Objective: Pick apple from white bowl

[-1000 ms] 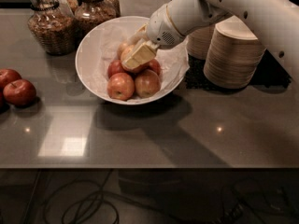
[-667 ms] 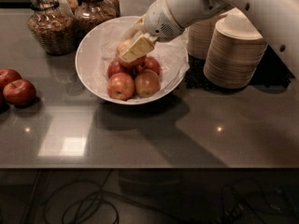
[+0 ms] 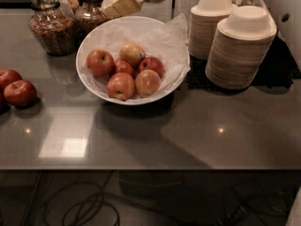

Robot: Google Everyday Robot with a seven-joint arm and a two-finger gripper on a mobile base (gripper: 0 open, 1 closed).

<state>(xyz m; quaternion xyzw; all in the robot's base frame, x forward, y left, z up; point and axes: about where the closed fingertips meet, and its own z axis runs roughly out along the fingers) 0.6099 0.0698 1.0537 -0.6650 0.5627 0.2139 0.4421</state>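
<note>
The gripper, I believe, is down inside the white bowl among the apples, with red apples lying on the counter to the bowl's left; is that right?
Not quite: the camera view shows the gripper up above the far rim of the white bowl, not down among the apples. The apple lies in the bowl, and red apples do lie on the counter to its left.

On the bench (image 3: 188, 140), the white bowl (image 3: 113, 32) holds the apple (image 3: 131, 53) at its back; the tool (image 3: 121, 4) hangs above its far rim, jars (image 3: 51, 29) left, stacked bowls (image 3: 240, 51) right
</note>
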